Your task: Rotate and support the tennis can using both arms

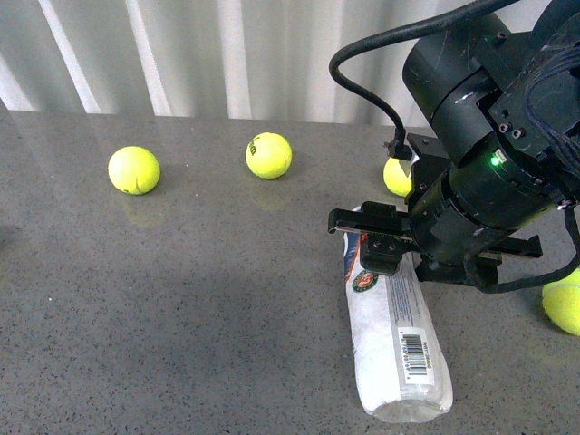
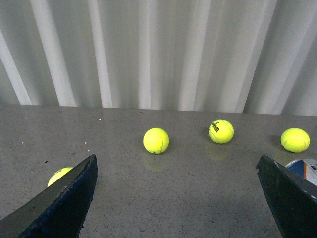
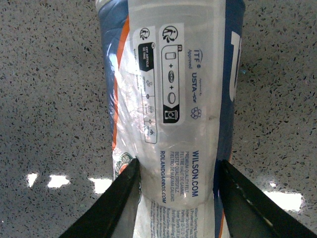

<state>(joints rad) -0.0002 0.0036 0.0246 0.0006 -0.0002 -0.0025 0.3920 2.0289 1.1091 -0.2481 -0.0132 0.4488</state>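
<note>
Tennis can (image 1: 399, 344), lying flat, is gripped by the right end effector (image 3: 176, 166); the left end effector (image 2: 176, 161) (spread, empty) should be brought across.

A grey speckled desk (image 1: 181, 299) was seen, backed by a white, vertically ribbed backdrop (image 1: 181, 54). Bright patches of light were reflected on the desk's surface.

Tennis can (image 3: 173, 99): clear, glossy plastic, creased, with a printed label. Table (image 1: 181, 308): speckled grey, stone-like, faintly reflective. Tennis balls (image 1: 134, 169): matt, fuzzy felt.
</note>
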